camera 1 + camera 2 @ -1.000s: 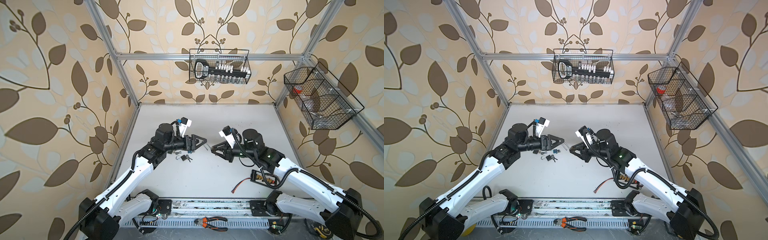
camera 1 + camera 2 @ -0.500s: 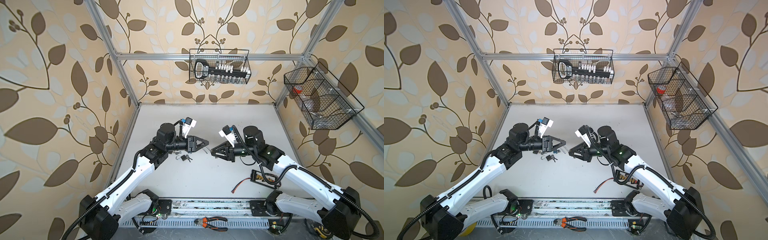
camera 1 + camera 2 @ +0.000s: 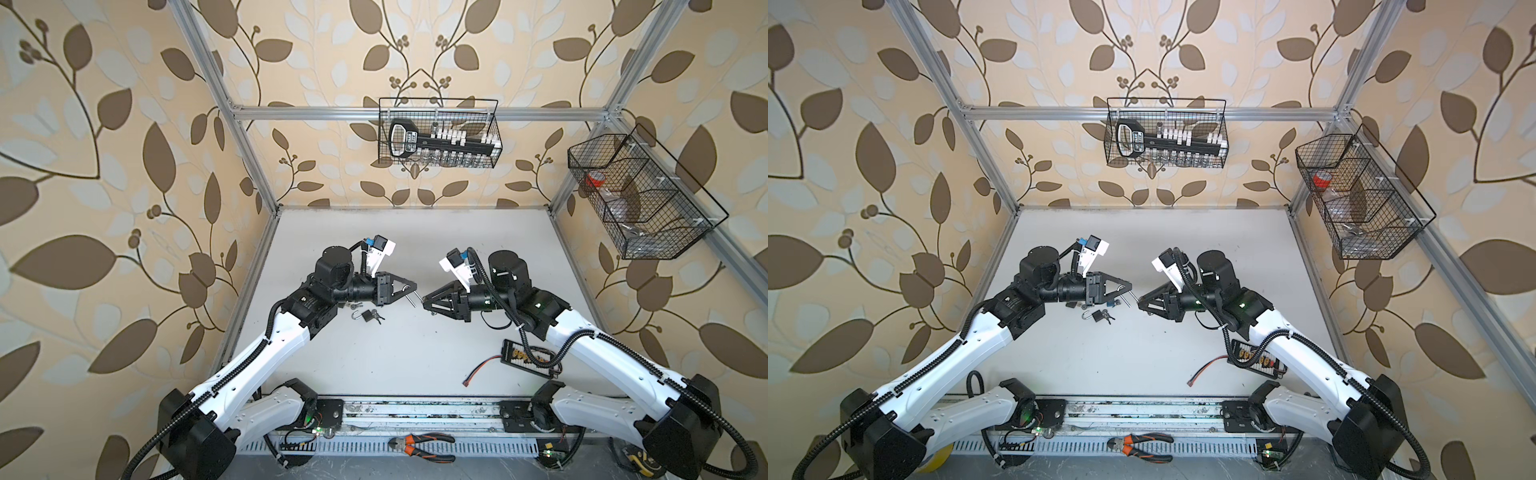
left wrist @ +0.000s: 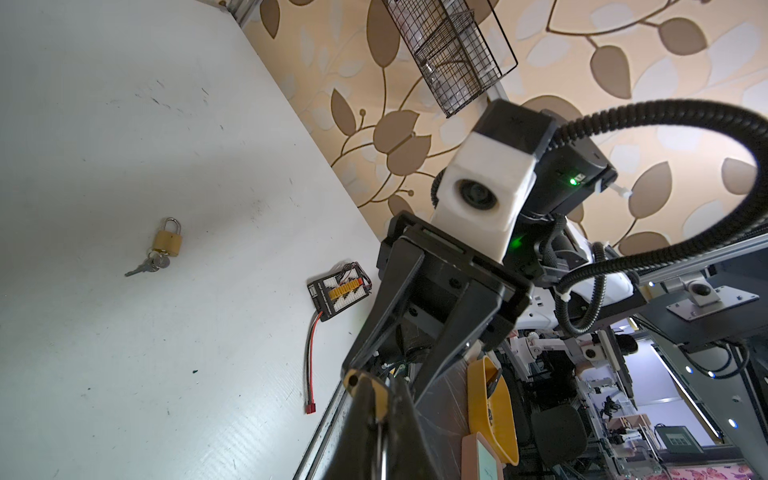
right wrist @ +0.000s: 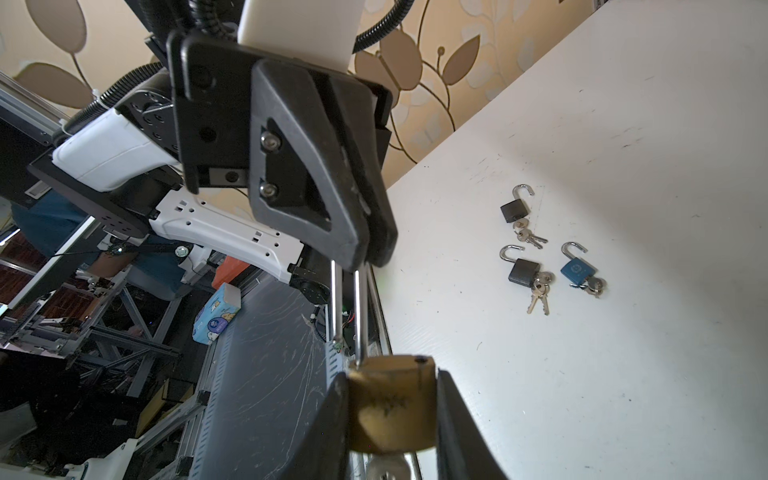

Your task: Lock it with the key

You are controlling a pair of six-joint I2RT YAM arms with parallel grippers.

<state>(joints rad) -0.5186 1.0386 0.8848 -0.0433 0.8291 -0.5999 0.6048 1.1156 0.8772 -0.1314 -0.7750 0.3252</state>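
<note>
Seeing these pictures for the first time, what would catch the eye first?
The two grippers meet in the air above the table: the right gripper holds a brass padlock by its body, the left gripper is shut on its shackle. Near the left arm lie a blue padlock and two black padlocks, open, with keys.

White table (image 3: 415, 357) — padlocks (image 5: 524, 272), charging board (image 3: 527, 358)
</note>
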